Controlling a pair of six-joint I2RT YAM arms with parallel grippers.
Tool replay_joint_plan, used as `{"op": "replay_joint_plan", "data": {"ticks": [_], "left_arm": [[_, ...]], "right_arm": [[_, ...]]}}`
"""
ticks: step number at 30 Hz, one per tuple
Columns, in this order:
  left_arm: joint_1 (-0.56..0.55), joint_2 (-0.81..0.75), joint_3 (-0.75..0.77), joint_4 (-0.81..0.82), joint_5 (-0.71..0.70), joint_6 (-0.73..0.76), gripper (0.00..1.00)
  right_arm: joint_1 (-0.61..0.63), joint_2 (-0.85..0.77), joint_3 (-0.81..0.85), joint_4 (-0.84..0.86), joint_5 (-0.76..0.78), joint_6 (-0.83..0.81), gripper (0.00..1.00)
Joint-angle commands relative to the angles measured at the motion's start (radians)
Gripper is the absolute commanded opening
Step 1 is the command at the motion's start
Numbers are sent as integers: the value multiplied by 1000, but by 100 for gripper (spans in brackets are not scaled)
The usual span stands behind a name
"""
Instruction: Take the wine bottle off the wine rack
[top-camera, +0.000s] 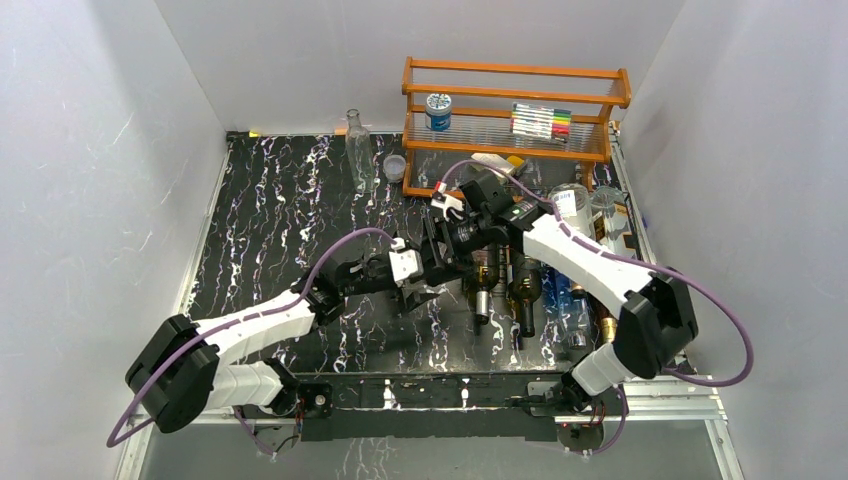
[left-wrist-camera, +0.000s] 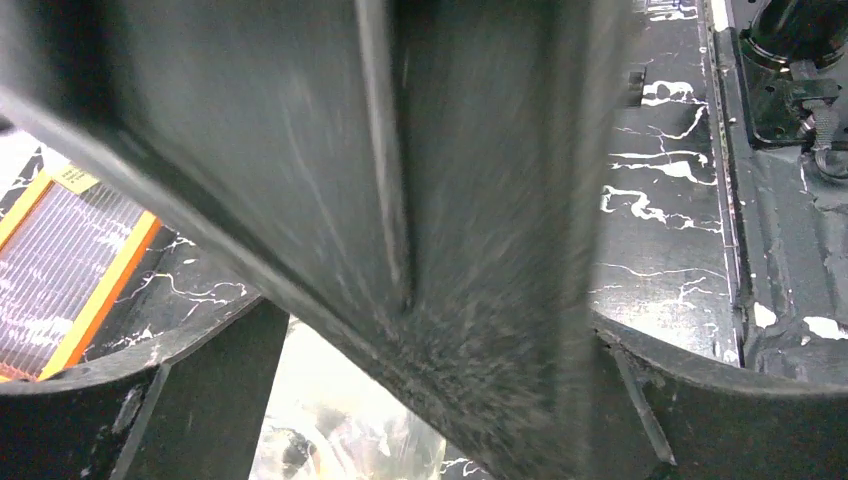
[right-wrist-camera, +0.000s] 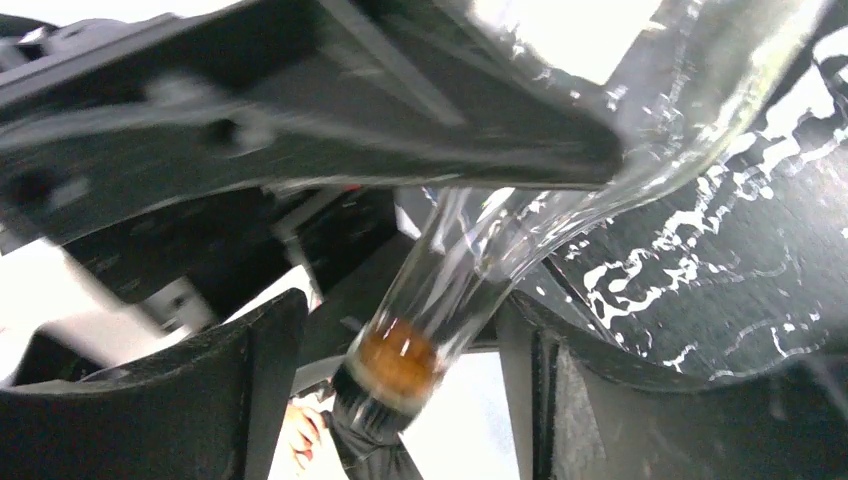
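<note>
The left claw (left-wrist-camera: 440, 400) stood spread wide over the middle of the bench (top-camera: 270, 200). Clear glass showed low between its fingers (left-wrist-camera: 130, 410); contact with them could not be determined. A dark, blurred part crossed the rest of that view. The right claw (right-wrist-camera: 400, 400) met it from the right and was also spread. The neck of the clear wine bottle (right-wrist-camera: 430, 320) lay between its fingers (right-wrist-camera: 150, 400) with a gap on one side, so it was not pinched. A brown cork (right-wrist-camera: 398, 362) sat in the neck. The wine bottle was off the rack (top-camera: 545, 320), at the meeting point of the claws, just left of it. Dark bottles (top-camera: 523, 285) lay in the rack's slots. Farther back stood an upright glass bottle (top-camera: 358, 150) and the orange shelf (top-camera: 515, 95).
</note>
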Motion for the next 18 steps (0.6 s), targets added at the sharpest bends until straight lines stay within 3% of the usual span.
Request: {"op": "replay_joint_plan", "data": {"ticks": [1, 8, 10, 18], "left_arm": [[-5, 2, -36, 16, -9, -12, 85], [-5, -24, -48, 31, -123, -14, 45], [-5, -39, -47, 22, -159, -10, 35], [-5, -109, -38, -30, -272, -38, 12]], "right_arm": [[7, -102, 0, 234, -114, 61, 82], [6, -121, -9, 248, -58, 79, 86], [4, -138, 14, 222, 22, 71, 86], [-20, -285, 125, -9, 481, -29, 98]]}}
